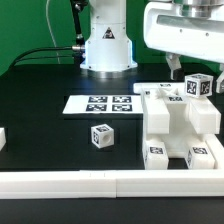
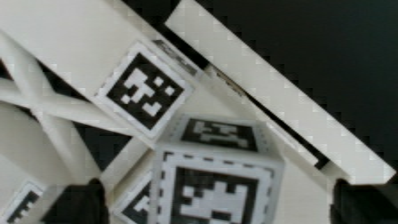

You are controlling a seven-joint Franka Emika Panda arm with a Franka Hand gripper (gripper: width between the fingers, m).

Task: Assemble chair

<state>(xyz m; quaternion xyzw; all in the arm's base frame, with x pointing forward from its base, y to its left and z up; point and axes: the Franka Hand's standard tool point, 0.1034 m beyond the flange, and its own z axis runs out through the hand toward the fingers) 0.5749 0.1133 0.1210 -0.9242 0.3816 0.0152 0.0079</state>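
Wrist view, chair [image 2: 146,88] tags close, exterior view, marker board [image 1: 72,103]

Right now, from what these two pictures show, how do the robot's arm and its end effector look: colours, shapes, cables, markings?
The arm's base is glossy white and rounded, with a small triangular sticker on its front. Black cables run to it. The end effector is white and boxy, with two dark fingers.
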